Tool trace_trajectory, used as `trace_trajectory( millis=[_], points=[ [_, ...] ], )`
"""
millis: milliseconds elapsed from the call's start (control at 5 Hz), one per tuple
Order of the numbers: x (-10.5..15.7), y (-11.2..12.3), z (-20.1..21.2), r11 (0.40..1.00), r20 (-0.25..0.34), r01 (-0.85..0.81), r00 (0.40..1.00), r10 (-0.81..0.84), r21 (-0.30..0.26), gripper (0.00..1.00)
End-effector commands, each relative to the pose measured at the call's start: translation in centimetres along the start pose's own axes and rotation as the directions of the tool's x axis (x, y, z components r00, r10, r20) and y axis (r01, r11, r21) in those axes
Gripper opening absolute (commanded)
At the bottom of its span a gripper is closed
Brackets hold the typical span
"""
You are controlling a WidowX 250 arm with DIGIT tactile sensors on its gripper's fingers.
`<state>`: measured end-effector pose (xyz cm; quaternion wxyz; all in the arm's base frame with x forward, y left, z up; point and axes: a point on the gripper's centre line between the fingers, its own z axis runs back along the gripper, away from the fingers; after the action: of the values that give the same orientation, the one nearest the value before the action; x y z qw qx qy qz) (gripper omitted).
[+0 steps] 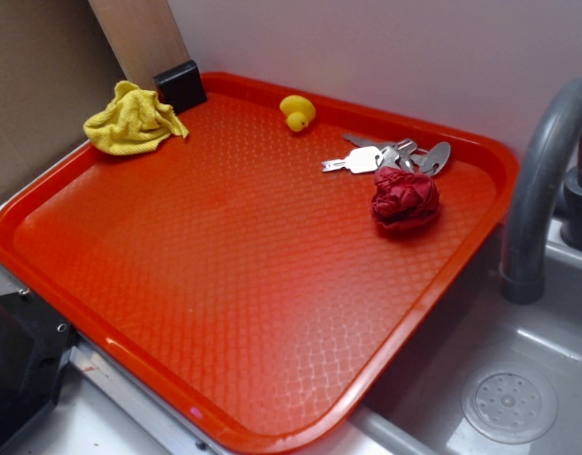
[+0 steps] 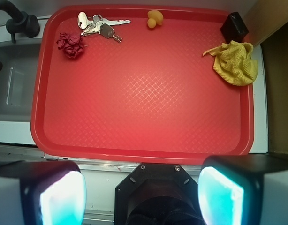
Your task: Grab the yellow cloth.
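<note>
Wrist view, left to right. Upper left of the frame: a dark red fabric ball [image 2: 71,45] lies on the red tray [image 2: 139,117], with a bunch of keys [image 2: 99,26] just beside it toward the top edge. Top centre: a small yellow rubber duck [image 2: 155,19] near the far rim. Upper right: a black block [image 2: 234,26], and just below it the yellow cloth [image 2: 236,63], crumpled, draped over the tray's right rim so part of it lies outside the tray. In the exterior view the same cloth [image 1: 132,118] sits at upper left.

The gripper [image 2: 141,194] occupies the bottom of the wrist frame, jaws spread wide with nothing between them, well apart from the cloth.

Judgement: the approach has not yet closed on the target. A sound grasp would centre the jaws over the raised folds, descend vertically, and pinch the bulk of the fabric rather than a stray corner.

Clearances: the tray's middle is bare, giving open travel. Hazards are the raised rim under the cloth, the black block touching or nearly touching it, and the upright board [image 1: 139,38] behind.
</note>
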<state>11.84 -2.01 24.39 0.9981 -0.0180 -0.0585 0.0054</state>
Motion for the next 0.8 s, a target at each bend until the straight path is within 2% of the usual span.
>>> trace_trajectory(
  millis=[0,200,400,600],
  points=[
    [0.0,0.0,0.0,1.000,0.000,0.000,1.000,0.000,0.000,1.00],
    [1.3,3.8,-4.1,0.994,0.005,-0.003,1.000,0.003,0.105,1.00],
    [0.9,8.0,-6.2,0.986,0.005,-0.125,0.992,0.125,0.107,1.00],
    [1.3,12.9,-8.9,0.973,0.035,-0.207,0.978,0.205,0.098,1.00]
  ],
)
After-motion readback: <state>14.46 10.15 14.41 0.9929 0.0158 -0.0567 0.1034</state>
